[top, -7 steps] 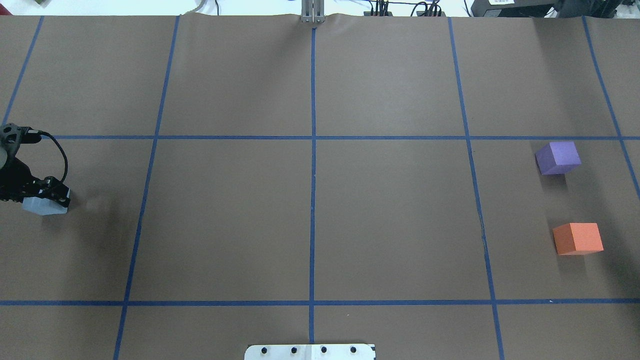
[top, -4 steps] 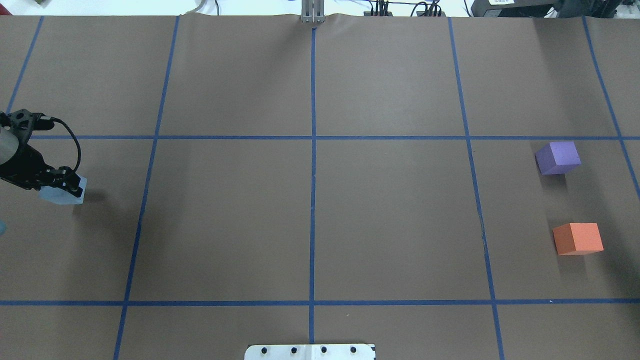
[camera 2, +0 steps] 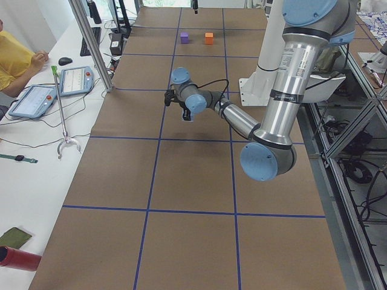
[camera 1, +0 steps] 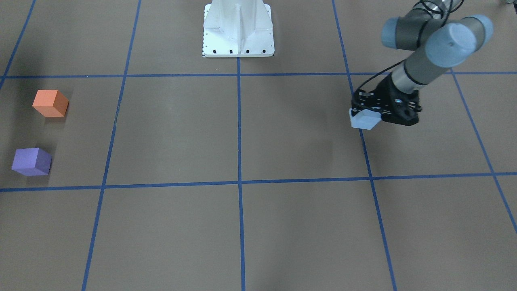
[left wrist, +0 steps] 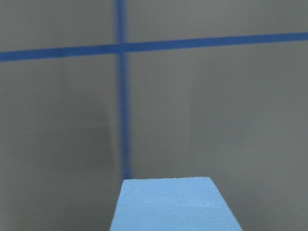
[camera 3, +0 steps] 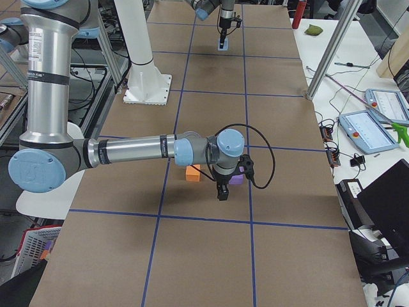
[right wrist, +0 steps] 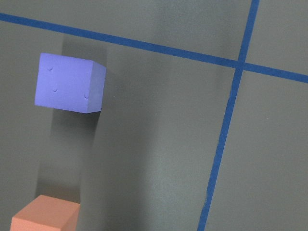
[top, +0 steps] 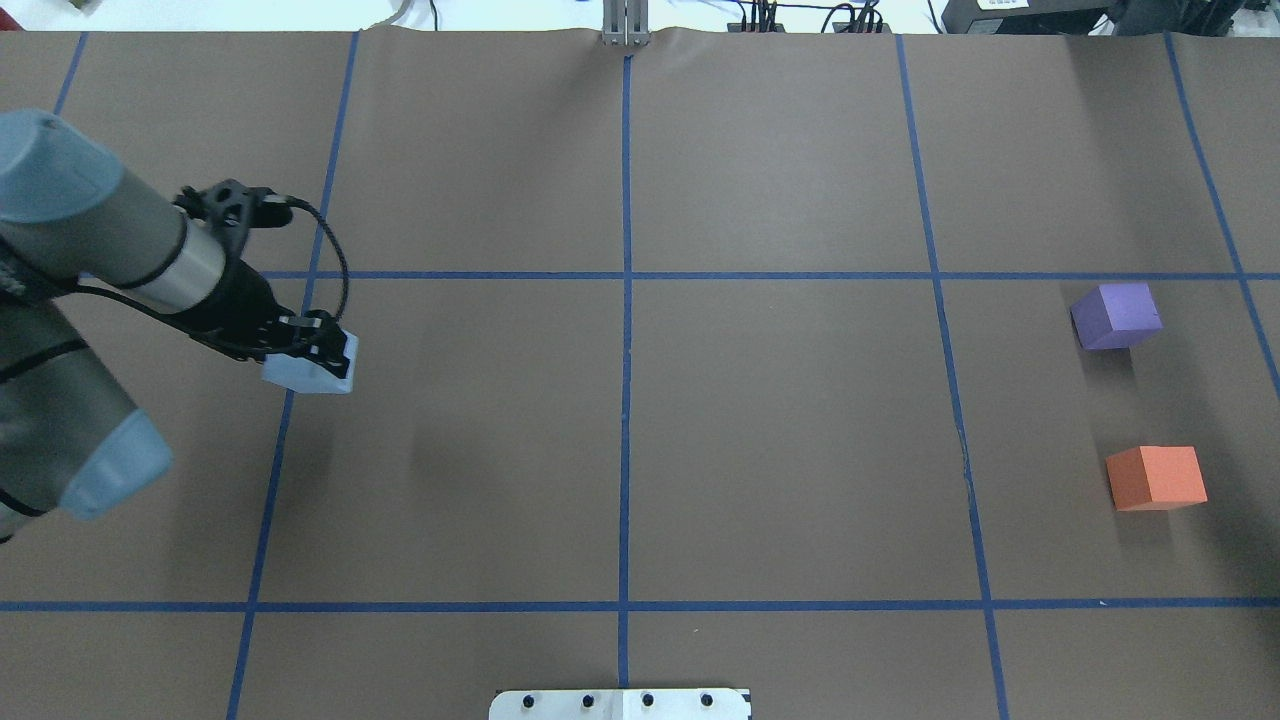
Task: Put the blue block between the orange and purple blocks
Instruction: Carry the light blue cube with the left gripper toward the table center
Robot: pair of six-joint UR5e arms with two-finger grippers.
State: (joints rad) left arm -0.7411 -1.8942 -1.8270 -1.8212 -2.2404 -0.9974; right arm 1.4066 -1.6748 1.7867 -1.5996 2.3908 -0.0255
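Brown taped table (top: 800, 450): left gripper (top: 322, 352) clamps blue block (top: 300, 376) at 9 o'clock; purple block (top: 1116, 315) and orange block (top: 1156, 477) at 3 o'clock. Block appears light, foam-like; grip flat opposite faces

Table (top: 780, 430), seemingly paper-covered, gridded with blue tape (top: 626, 400); purple block (top: 1116, 315) and orange block (top: 1156, 477) lie on it, apart

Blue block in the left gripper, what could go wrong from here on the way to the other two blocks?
The blue block hangs tilted in the left gripper with most of the table to cross, so it might slip. The gap between the purple block and orange block looks little wider than a block, so either could get nudged. The right gripper hovers near that pair, so the arms might collide.
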